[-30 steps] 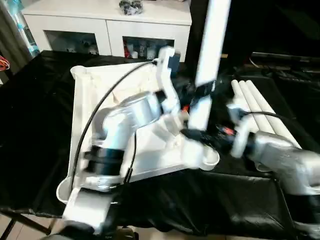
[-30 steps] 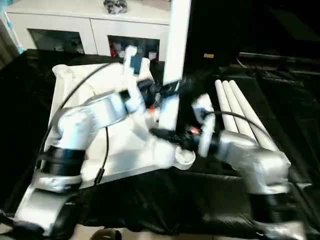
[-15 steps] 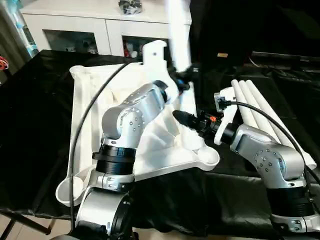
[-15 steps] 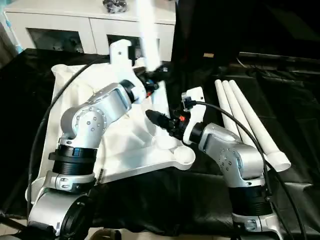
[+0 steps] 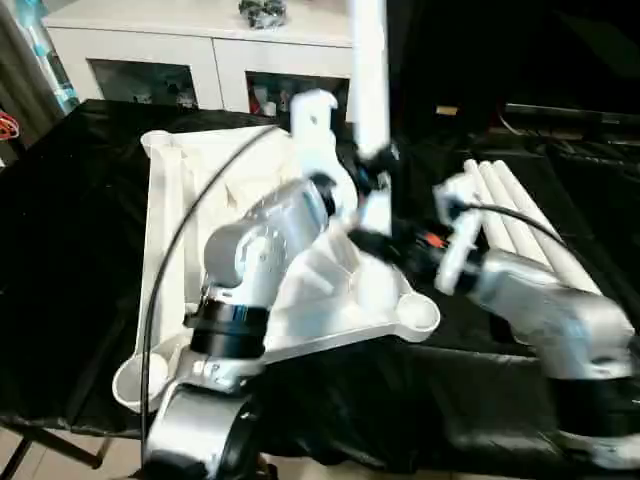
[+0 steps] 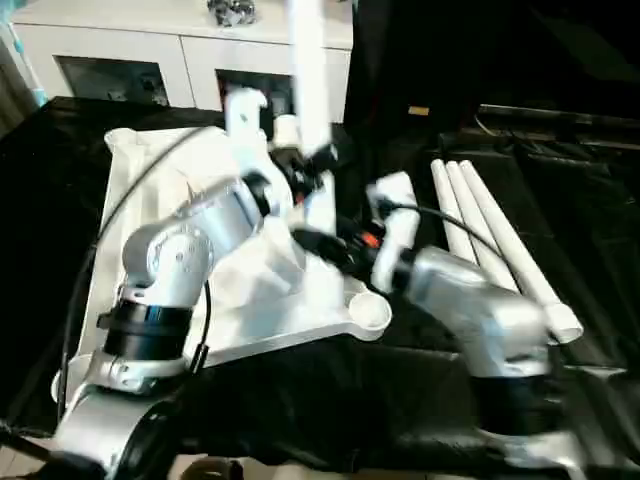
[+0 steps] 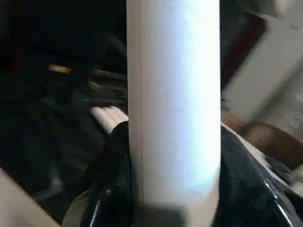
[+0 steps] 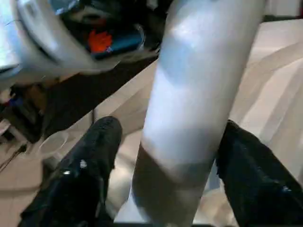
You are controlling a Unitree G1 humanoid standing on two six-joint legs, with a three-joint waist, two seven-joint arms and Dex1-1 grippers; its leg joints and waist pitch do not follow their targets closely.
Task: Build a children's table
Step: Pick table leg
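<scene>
White plastic tabletop [image 5: 190, 220] lay upside down on the black cloth [image 5: 70, 250], centre-left of my frame. I saw the left gripper [image 5: 372, 170] clamped on an upright leg [image 5: 368, 70]; the right gripper's [image 8: 161, 170] fingers [image 8: 90, 161] stood apart, straddling it lower down. Three spare legs [image 5: 520, 225] lay right.

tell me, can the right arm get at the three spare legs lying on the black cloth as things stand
Probably yes, once it lets go. The three spare legs lie uncovered on the black cloth just beyond the right gripper. But its fingers now straddle the upright leg, which the left gripper clamps.
</scene>
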